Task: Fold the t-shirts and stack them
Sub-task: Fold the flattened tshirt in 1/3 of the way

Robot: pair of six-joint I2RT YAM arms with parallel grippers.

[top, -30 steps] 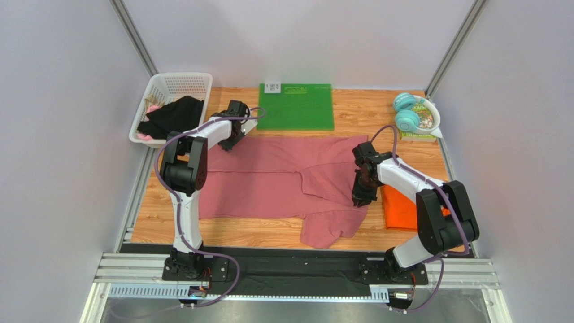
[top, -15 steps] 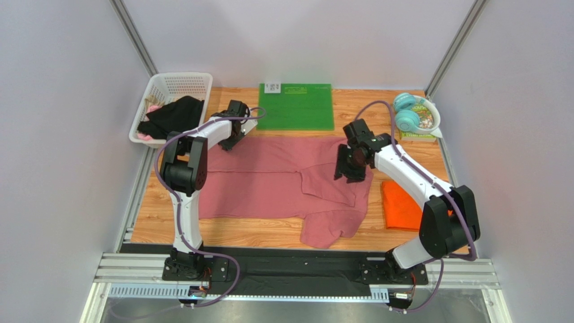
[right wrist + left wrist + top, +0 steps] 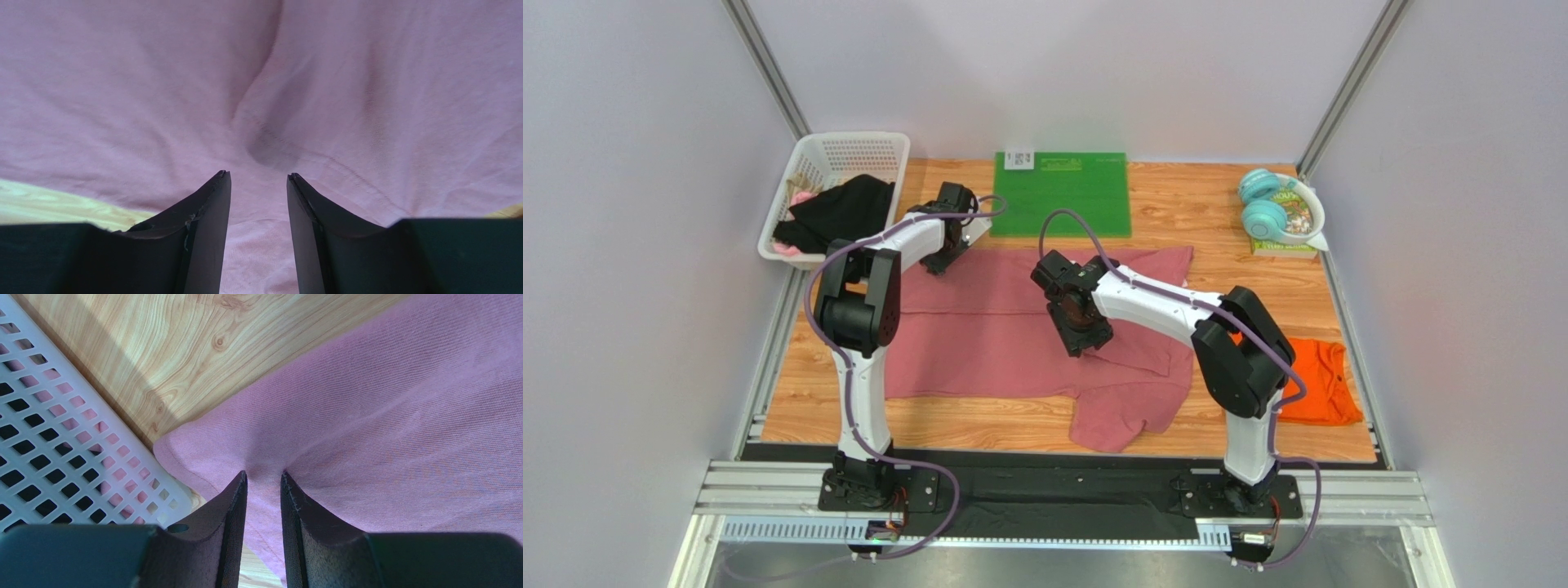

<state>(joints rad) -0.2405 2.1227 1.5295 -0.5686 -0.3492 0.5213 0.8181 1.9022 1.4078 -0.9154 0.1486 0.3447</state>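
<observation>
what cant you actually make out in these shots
- Top view: the right arm covers the left part of the orange t-shirt, so how it is folded is unclear.
- Top view: a black garment hides most of what lies in the white basket.
- Top view: the white label on the green mat is too small to read.
- Right wrist view: whether the open right gripper touches the pink t-shirt cannot be told.

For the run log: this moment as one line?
left gripper: part open at pink t-shirt corner by white basket | right gripper: open over pink t-shirt middle | orange t-shirt: lying apart, right side
</observation>
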